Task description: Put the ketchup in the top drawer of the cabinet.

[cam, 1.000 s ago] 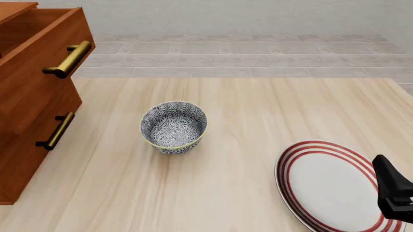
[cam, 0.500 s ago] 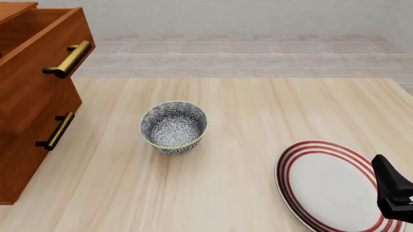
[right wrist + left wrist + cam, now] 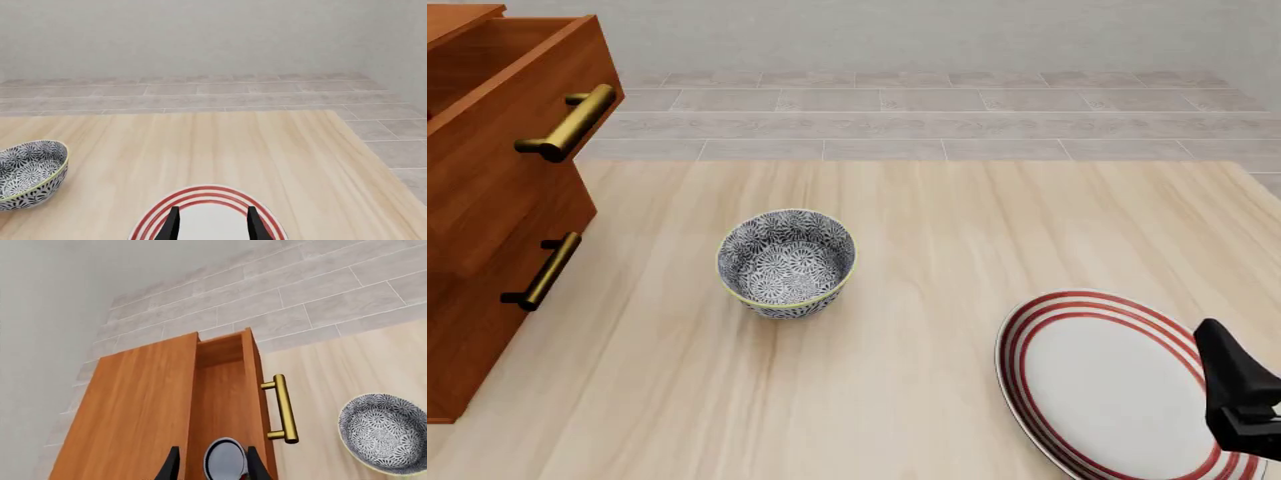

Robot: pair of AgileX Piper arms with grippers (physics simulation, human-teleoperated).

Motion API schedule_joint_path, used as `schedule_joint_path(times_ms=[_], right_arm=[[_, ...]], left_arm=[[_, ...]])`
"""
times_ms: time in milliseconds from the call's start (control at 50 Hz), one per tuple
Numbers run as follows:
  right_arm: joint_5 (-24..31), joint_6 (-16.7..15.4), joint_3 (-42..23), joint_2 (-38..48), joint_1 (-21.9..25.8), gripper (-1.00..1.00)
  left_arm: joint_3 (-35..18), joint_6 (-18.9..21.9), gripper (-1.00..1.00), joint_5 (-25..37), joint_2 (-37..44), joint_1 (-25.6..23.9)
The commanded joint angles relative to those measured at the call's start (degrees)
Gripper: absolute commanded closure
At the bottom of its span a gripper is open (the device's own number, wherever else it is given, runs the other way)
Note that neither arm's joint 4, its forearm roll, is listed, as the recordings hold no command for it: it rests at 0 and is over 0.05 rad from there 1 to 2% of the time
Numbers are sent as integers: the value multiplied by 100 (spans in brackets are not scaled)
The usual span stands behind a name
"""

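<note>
Seen from above in the left wrist view, the cabinet has its top drawer pulled out, brass handle on the front. The ketchup shows only its silver shiny top, upright inside the drawer. My left gripper hangs over it, open, fingers wider than the can and a gap on one side. In the front view the drawer shows at the far left; the can and the left gripper are out of sight there. My right gripper is open and empty above the plate.
A blue-white patterned bowl stands mid-table, right of the cabinet. A red-striped white plate lies at the front right, under the right gripper. The lower drawer front is closed.
</note>
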Motion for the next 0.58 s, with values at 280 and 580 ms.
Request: schedule_joint_path(times_ms=[280, 580], right_arm=[[67, 34, 0, -117, -38, -100], [20, 34, 0, -144, -56, -100]], left_arm=[[-776, 141, -100, 679, -528, -613], [-563, 219, -100, 742, -922, -1785]])
